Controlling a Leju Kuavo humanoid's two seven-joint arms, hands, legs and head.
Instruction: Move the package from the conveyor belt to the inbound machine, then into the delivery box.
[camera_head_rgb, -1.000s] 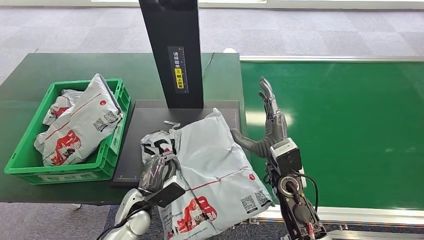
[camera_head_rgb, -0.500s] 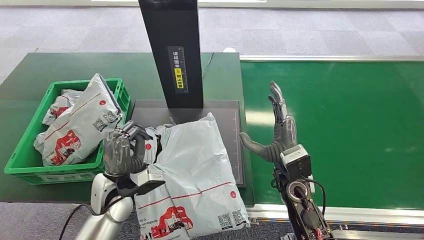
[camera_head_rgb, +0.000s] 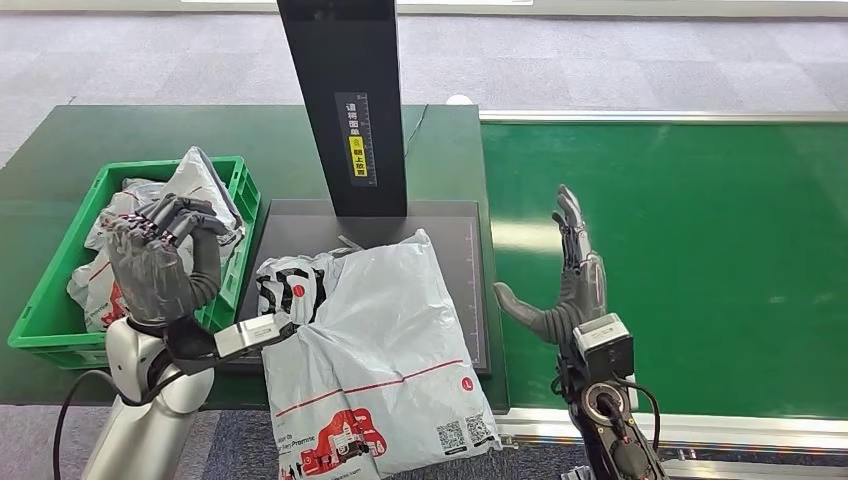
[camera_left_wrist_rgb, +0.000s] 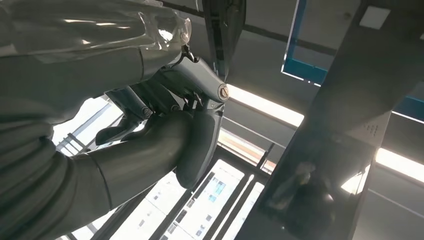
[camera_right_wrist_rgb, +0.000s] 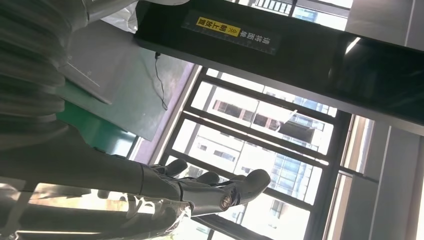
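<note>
A grey package (camera_head_rgb: 385, 350) with red print lies on the inbound machine's black plate (camera_head_rgb: 300, 225), its front end hanging over the table edge. My left hand (camera_head_rgb: 160, 265) is raised to its left, in front of the green box (camera_head_rgb: 40, 305), fingers curled in and holding nothing; the left wrist view shows that hand (camera_left_wrist_rgb: 165, 130) with bent fingers and nothing in them. My right hand (camera_head_rgb: 570, 285) stands upright over the belt's near edge, right of the package and apart from it, fingers straight and spread. In the right wrist view this hand (camera_right_wrist_rgb: 200, 190) is empty.
The machine's black column (camera_head_rgb: 345, 100) rises behind the plate. Several grey packages (camera_head_rgb: 195, 180) fill the green box at the left. The green conveyor belt (camera_head_rgb: 700, 250) runs along the right with a metal rail (camera_head_rgb: 700, 430) at its front.
My left hand rose off the package's crumpled end and swung left to the box, empty. The package slid left and toward the table front. My right hand drew back to the right.
</note>
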